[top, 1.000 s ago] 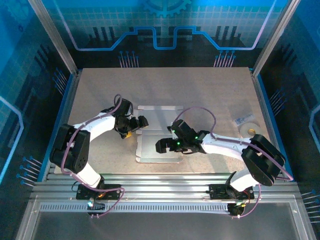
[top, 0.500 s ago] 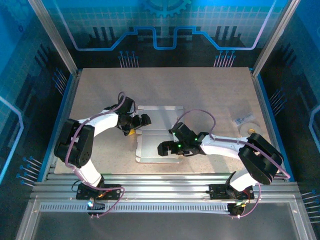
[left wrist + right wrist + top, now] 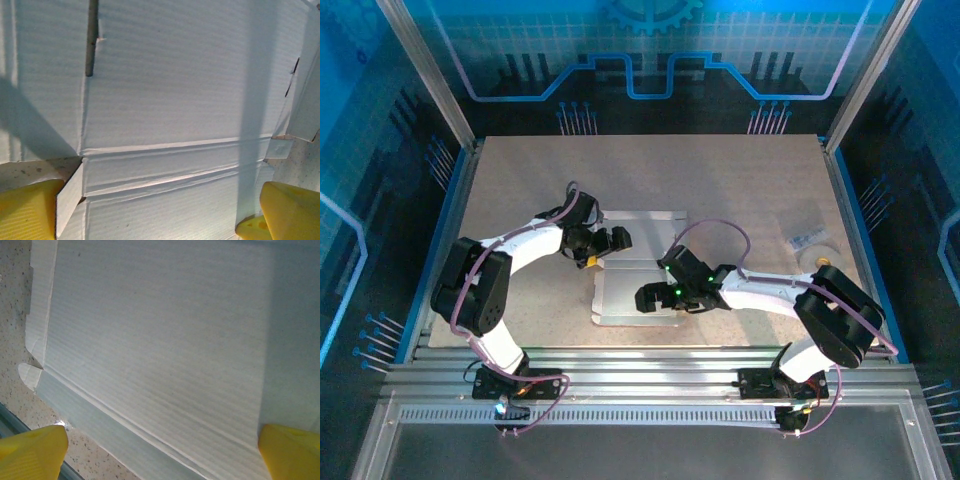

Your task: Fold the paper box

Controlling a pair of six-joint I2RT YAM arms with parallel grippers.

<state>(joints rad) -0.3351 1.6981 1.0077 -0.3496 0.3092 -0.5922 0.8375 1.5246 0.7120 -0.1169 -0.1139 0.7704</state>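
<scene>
Two spread wide — left pincer [image 3: 616, 240], right pincer [image 3: 644, 297] — above flat paper box [image 3: 612, 298], speckled table [image 3: 740, 180], blue walls [image 3: 520, 40].

No legible text. Paper box [image 3: 635, 290] face blank, unprinted. Small pale packet [image 3: 807, 240] at 3 o'clock: too small to read.

Top view: blue glow off enclosure walls [image 3: 380, 200], table [image 3: 740, 190] evenly bright, arms throw soft short shadows. Paper box [image 3: 635, 295] looks pale grey with faint sheen. Mild wide-angle bend at edges.
Left wrist view: cardboard ribs sharp, dark slanted shadow at left, fainter upright band at right; yellow fingertips [image 3: 27, 212] blurred.
Right wrist view: softer light, right side shaded, fingertips [image 3: 32, 452] out of focus.
</scene>
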